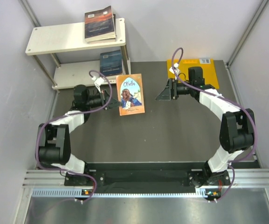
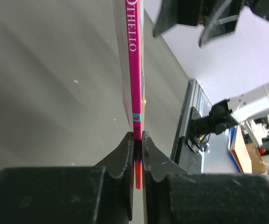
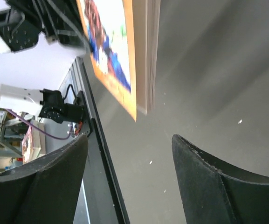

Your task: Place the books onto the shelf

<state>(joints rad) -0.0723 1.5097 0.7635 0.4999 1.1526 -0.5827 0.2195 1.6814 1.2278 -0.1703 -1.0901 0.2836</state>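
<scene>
While the left gripper [image 2: 137, 138] is clamped narrowly on the orange-brown paperback [image 1: 130, 94], gripping near the foot of its pink spine, the right gripper [image 3: 129, 144] stands with its fingers spread wide and holds nothing. It faces the book's page edge and is apart from it. The paperback is held cover-up above the table [image 1: 171, 135], between the two arms. It hangs well clear of the surface.

The shelf [image 1: 55, 39] stands at the far left corner. A stack of books [image 1: 100, 23] lies at the right end of its upper board, a dark cover with a reddish glow on top, and a dark blue book [image 1: 111, 62] lies on the lower board. The orange-yellow sheet [image 1: 208, 72] lies flat at the far right, partly under the right arm, and is no part of the job.

Handling, as a judgement: the paperback is thin and light, so weight is no concern, but it is limp. Held by one edge alone, the free side is likely to sag, and a pinch near one end of the spine lets the book swing about that point. The glossy cover may also slide between smooth fingers. The bound spine is the stiffest place to hold — ideally nearer its middle. A second grip on the page edge would keep the book level on its way to the shelf.
</scene>
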